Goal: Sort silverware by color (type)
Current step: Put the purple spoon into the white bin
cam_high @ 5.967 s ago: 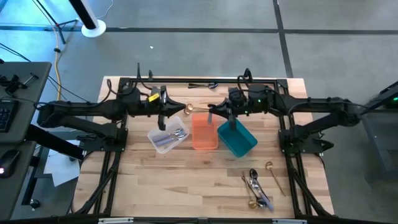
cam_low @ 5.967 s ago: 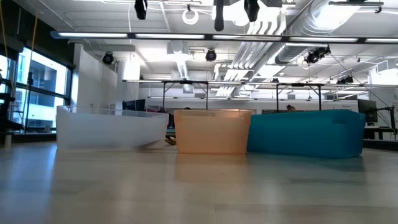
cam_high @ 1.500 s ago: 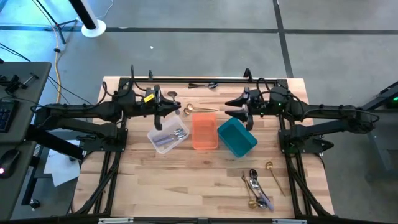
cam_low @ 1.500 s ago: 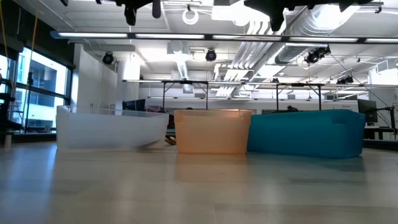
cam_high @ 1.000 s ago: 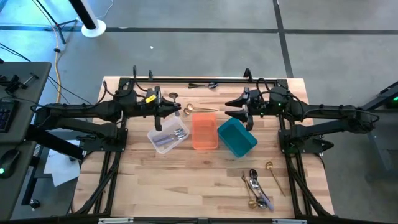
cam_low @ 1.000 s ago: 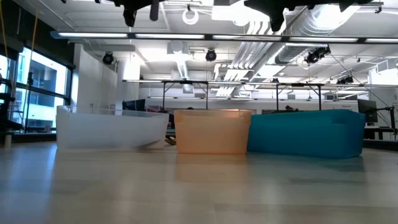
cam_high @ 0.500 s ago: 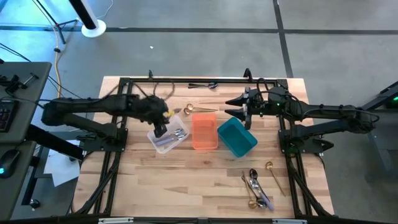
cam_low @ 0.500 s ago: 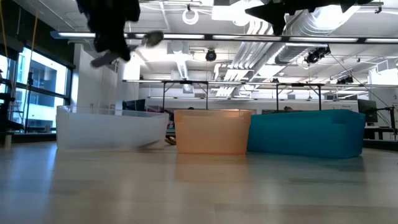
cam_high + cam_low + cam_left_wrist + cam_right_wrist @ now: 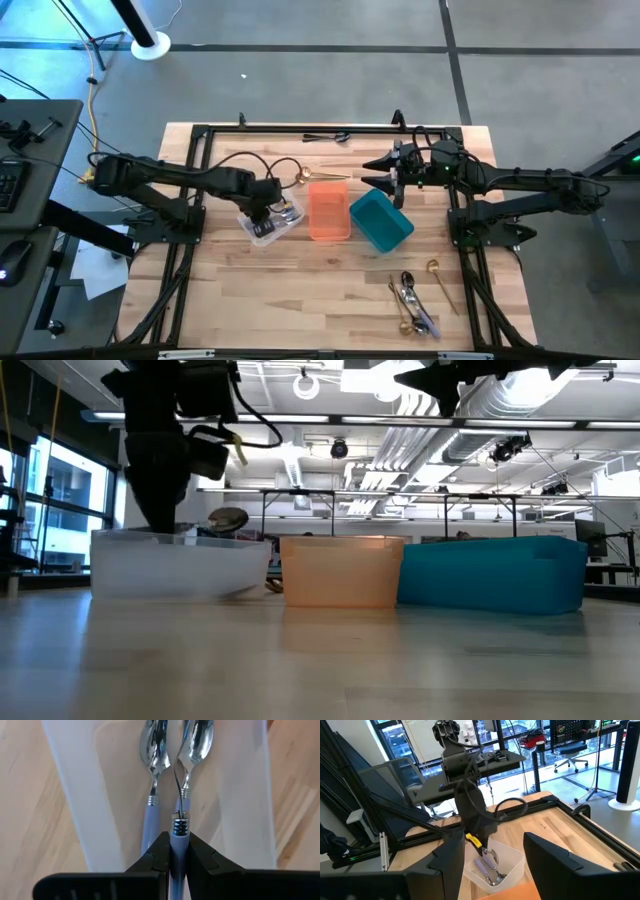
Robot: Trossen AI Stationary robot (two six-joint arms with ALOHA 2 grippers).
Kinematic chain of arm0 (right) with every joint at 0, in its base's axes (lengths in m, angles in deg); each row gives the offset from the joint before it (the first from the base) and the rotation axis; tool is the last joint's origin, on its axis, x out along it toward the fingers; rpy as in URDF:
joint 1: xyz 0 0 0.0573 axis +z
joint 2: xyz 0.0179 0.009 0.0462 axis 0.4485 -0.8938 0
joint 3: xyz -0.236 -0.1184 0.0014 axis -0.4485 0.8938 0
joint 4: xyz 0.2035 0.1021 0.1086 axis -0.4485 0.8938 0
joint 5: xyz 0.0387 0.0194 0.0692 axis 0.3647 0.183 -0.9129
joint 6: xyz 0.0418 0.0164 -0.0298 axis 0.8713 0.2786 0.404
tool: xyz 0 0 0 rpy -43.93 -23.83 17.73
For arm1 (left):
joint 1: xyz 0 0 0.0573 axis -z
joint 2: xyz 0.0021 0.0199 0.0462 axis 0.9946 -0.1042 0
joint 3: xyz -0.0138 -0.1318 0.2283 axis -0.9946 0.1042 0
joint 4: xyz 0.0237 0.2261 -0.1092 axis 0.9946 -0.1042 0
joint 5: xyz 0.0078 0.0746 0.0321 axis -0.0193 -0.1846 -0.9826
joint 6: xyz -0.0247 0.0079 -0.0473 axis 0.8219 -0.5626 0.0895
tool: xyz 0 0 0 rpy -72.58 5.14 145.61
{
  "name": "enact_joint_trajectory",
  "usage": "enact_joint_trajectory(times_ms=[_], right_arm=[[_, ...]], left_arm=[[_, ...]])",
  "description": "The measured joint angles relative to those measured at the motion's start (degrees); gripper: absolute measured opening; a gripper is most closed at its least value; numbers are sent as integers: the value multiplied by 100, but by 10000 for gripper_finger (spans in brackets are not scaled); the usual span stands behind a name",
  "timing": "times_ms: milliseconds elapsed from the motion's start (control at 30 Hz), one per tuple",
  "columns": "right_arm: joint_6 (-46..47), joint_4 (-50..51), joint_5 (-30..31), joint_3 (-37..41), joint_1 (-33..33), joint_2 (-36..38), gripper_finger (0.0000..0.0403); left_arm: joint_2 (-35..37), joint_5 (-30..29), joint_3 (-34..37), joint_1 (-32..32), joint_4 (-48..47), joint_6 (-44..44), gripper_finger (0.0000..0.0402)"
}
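Note:
My left gripper points down over the clear bin, shut on a silver spoon with a pale lavender handle. In the low view the spoon's bowl shows just above the bin's rim. Two like spoons lie flat on the bin's floor under it. A gold spoon lies on the table behind the orange bin. My right gripper hangs open, level, high over the far end of the teal bin. My left gripper pinches the spoon's lavender handle between its two fingers, just behind the ribbed silver collar. The fingers come from above, pointing steeply down, and lie across the handle. The spoon sticks out past the fingertips, roughly level, over the clear bin.
A heap of silver and gold silverware and a lone gold spoon lie near the table's front right. A black piece lies at the far edge. The three bins stand side by side at mid-table; bare wood lies in front of them.
My left gripper has come down from high behind the bins toward the clear bin and tipped from level to pointing steeply down, now shut on the spoon. The spoon has sunk with it from well above the bins to the clear bin's rim.

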Motion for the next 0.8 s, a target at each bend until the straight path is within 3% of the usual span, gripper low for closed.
enact_joint_trajectory(times_ms=[167, 400, 800], right_arm=[[1, 11, 0, -1, 0, 0, 188], [1, 122, 2, -1, 0, 0, 188], [-1, 239, 4, -3, 0, 0, 188]], left_arm=[[-257, 10, -2, -37, 332, -378, 17], [-656, 337, -2, -101, 196, -748, 17], [-1070, 339, -2, -96, 214, -1300, 17]])
